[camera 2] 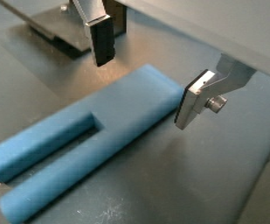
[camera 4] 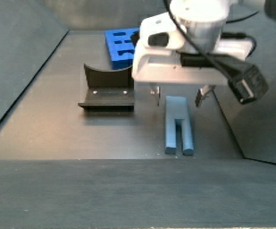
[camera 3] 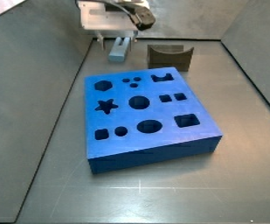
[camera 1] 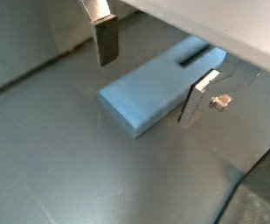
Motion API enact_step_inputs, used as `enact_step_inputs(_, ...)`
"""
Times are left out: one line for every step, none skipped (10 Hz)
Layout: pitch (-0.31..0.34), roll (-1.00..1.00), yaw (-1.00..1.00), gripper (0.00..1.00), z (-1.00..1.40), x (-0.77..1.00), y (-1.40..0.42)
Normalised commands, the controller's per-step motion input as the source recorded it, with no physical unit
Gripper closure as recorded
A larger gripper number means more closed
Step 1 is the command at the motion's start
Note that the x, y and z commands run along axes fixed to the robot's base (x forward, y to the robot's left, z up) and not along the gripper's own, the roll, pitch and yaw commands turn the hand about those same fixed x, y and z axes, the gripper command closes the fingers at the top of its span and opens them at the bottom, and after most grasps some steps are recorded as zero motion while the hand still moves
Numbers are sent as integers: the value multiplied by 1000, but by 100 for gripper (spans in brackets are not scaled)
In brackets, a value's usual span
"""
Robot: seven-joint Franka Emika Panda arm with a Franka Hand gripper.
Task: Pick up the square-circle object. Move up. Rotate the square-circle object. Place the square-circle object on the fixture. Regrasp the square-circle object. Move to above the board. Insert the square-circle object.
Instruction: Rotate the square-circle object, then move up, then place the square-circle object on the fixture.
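The square-circle object (camera 2: 85, 153) lies flat on the grey floor, a light blue peg with a slot cut along one end, well apart from the board (camera 3: 148, 118) and beside the fixture (camera 4: 108, 88). The gripper (camera 2: 148, 83) hangs just above its solid end, fingers (camera 2: 102, 39) spread wide, one on either side of the peg and touching nothing in both wrist views. The first step, the pick, appears to be in hand and not yet made. The next move likely calls for lowering until the pads flank the peg's sides, then pressing them together squarely.
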Motion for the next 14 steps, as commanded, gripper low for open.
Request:
enact_step_inputs(-78, -78, -13, 0, -446, 29, 11)
enact_step_inputs(-86, -84, -11, 0, -329, 28, 13)
enact_step_inputs(-93, -91, -8, 0, -177, 25, 15)
enact_step_inputs(0, 0, 0, 100, 0, 0, 0)
enact_step_inputs(0, 0, 0, 100, 833, 0, 0)
enact_step_inputs(14, -3, 0, 100, 803, -18, -4)
enact_step_inputs(25, -2, 1, 100, 741, -29, -3)
enact_step_inputs(41, 5, 0, 100, 579, -21, 3)
enact_step_inputs(57, 10, -1, 100, 439, -13, 7)
enact_step_inputs(67, 22, -3, 100, 239, -12, 9)
enact_step_inputs(0, 0, 0, 100, 1000, 0, 0)
enact_step_inputs(0, 13, -3, 100, 1000, 0, -1)
enact_step_inputs(16, 18, -1, 100, 1000, -10, 0)
enact_step_inputs(29, 30, -1, 100, 1000, -14, 2)
